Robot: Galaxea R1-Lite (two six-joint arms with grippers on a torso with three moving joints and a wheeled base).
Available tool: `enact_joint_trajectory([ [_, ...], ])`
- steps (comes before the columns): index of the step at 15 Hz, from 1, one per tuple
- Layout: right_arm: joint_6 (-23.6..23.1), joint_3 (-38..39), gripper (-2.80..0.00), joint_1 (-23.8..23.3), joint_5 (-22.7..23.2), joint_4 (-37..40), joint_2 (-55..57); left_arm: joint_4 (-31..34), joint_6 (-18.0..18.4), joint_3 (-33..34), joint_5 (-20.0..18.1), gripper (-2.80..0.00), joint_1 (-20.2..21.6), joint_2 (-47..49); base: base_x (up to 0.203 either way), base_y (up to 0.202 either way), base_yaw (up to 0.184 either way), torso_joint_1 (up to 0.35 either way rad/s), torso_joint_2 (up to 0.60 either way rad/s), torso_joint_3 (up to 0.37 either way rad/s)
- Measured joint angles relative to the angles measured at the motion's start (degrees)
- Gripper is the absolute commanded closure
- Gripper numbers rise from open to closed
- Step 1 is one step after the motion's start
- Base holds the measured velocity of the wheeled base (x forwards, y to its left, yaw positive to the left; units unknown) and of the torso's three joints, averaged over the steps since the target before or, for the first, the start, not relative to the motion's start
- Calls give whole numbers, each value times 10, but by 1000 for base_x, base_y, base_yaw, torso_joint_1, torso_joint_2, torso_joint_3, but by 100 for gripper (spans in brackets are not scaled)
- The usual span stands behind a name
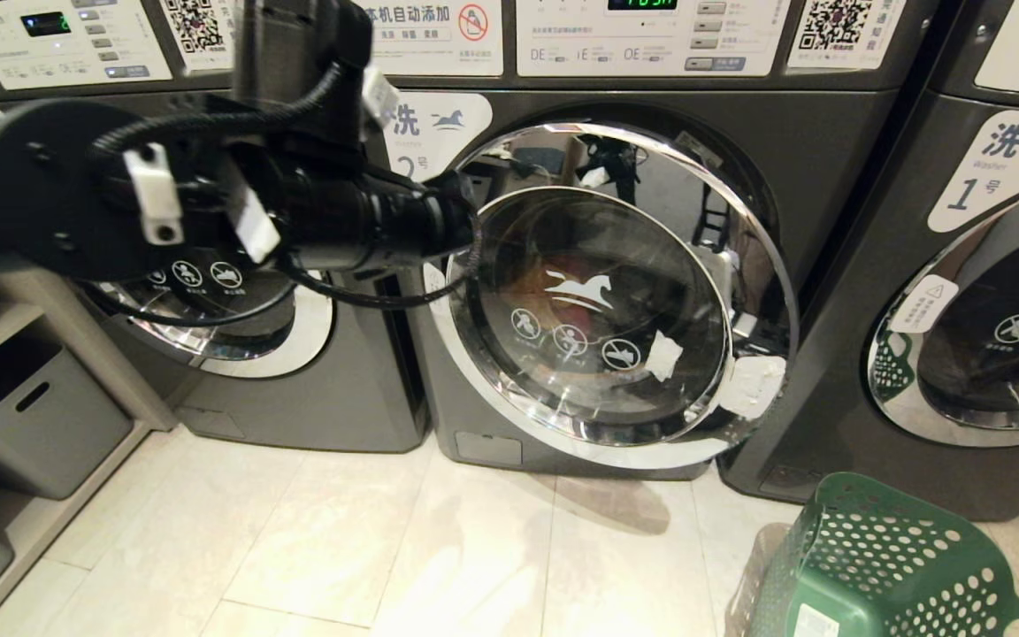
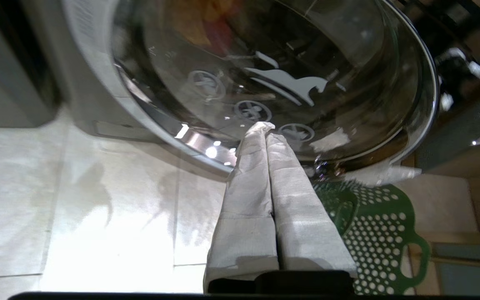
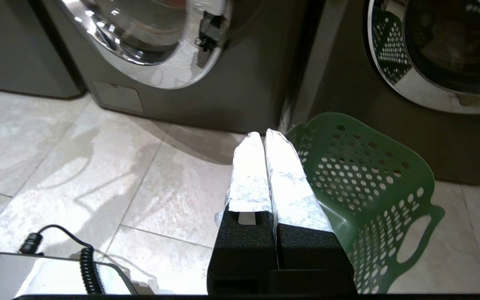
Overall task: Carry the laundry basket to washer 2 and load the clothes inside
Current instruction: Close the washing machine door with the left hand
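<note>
Overhead light glares off the pale floor tiles (image 2: pixel 111 233) and the chrome door rim (image 1: pixel 766 292) of washer 2 (image 1: pixel 828 150), arm shadows fall on tiles, wrist views blurred.

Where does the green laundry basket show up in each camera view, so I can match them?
Head view: laundry basket at bottom right, on the floor.
Left wrist view: lower right, beyond the shut left gripper.
Right wrist view: right of centre, beside the shut right gripper.
Shared landmark: washer 2's chrome-rimmed door.

Dark green perforated laundry basket (image 1: pixel 881 566), dark grey chrome-rimmed washer 2 (image 1: pixel 828 150)
</note>
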Motion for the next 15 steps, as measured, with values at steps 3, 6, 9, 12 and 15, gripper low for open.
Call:
enact_joint_trajectory([
  [3,1,-71,0,0,36,8,86,43,45,52,54,0,61,-120,0,0,0,0,0,0],
  [6,1,-157,0,-1,42,-8,245,50,93,206,69,0,122,-259,0,0,0,0,0,0],
  [9,2,-227,0,-1,42,-78,462,55,134,385,81,0,162,-402,0,0,0,0,0,0],
  [12,0,-267,0,1,41,-234,697,82,150,461,150,0,180,-496,0,0,0,0,0,0],
  [15,0,-292,0,12,41,-432,908,92,151,474,172,0,184,-531,0,0,0,0,0,0],
])
